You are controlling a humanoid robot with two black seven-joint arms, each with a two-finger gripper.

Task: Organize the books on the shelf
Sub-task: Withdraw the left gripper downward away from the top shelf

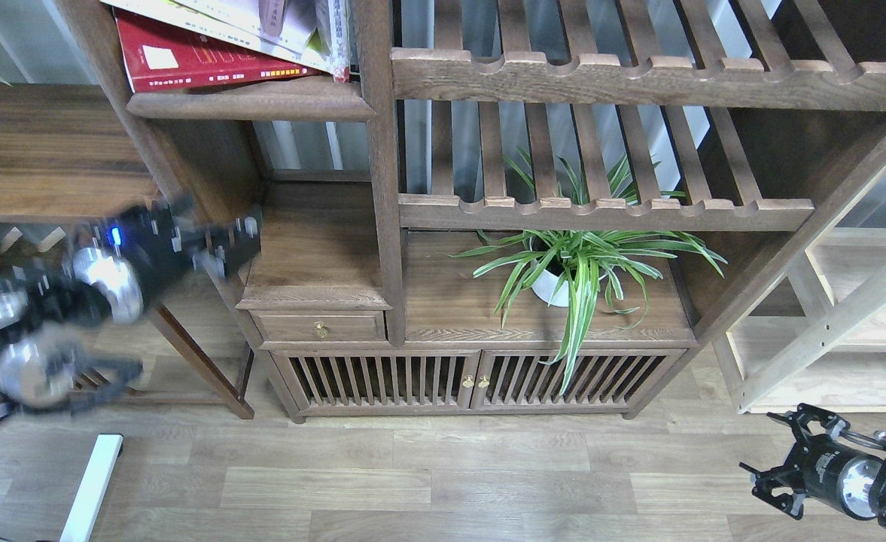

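The books [239,41] lie stacked and slanted at the upper left of the frame, on the dark-brown shelf [251,105] with its rounded front lip. The red book [187,64] is lowest, with paler covers lying over it. The left gripper [220,241] sits at mid-left, well below that shelf and apart from the books; it is blurred, so I cannot tell whether its fingers are spread or closed. The right gripper [770,482] sits at the lower right over the floor, far from the books, its fingers parted and holding nothing. Between the left gripper and the books stands a slanted wooden post [149,143]. A potted plant [578,263] stands at centre on the cabinet [443,324]. The printing on the red cover is too small to read.
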